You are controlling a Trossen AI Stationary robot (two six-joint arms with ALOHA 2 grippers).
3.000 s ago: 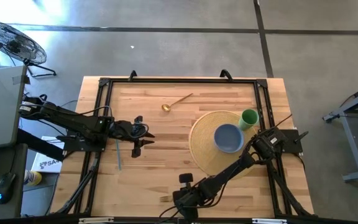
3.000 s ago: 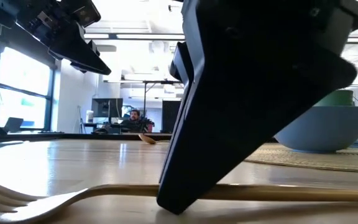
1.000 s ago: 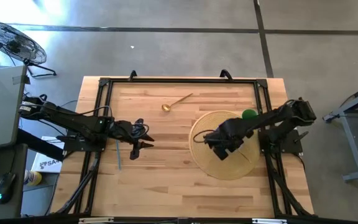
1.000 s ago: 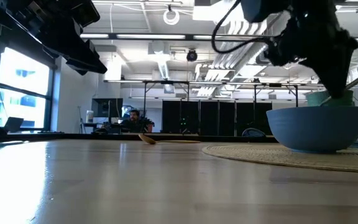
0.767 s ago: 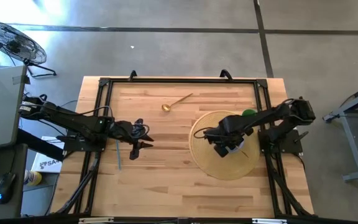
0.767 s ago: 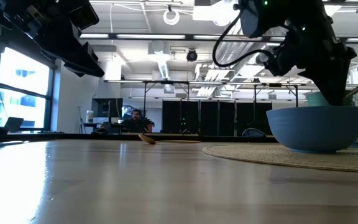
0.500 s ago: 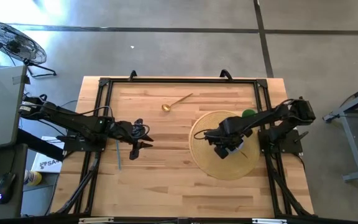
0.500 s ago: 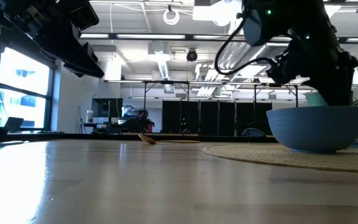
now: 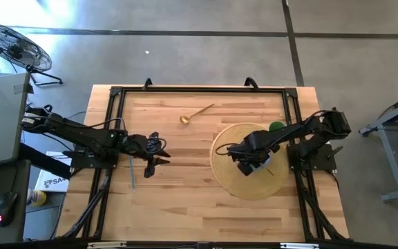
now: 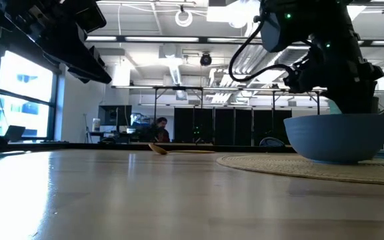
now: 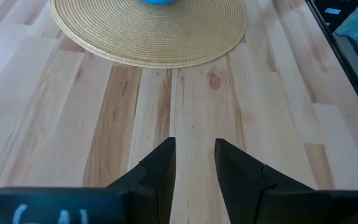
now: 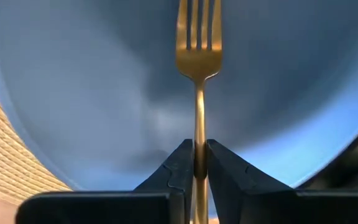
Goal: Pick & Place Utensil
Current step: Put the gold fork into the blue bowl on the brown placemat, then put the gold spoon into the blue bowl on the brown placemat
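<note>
My right gripper (image 9: 254,161) hangs over the blue bowl (image 10: 339,137), shut on a gold fork (image 12: 199,68). The fork's tines (image 12: 199,25) point into the bowl's hollow (image 12: 104,93). The bowl stands on a round woven mat (image 9: 232,181), with a green cup (image 9: 276,127) behind it. A gold spoon (image 9: 195,113) lies flat on the table toward the far edge. My left gripper (image 9: 156,153) waits open above the table's left side, holding nothing; its fingers (image 11: 160,168) show over bare wood. My right gripper pinches the fork's handle (image 12: 199,134) between its two fingers (image 12: 179,165), which point down across the handle. It comes from above, slanting down into the bowl. The fork is lifted and sticks out to both sides of the fingers; whether the tines touch the bowl's inside I cannot tell.
A black frame rail (image 9: 116,93) runs round the tabletop. A thin blue rod (image 9: 130,171) lies by the left rail. Bare wood (image 9: 178,194) stretches between the two arms. A person (image 10: 160,128) sits in the room far behind the table.
My right gripper has carried the fork from the table's near edge, where it lay flat, up and over to the bowl. In the last second it has sunk a little toward the bowl's hollow. The left arm has kept still.
</note>
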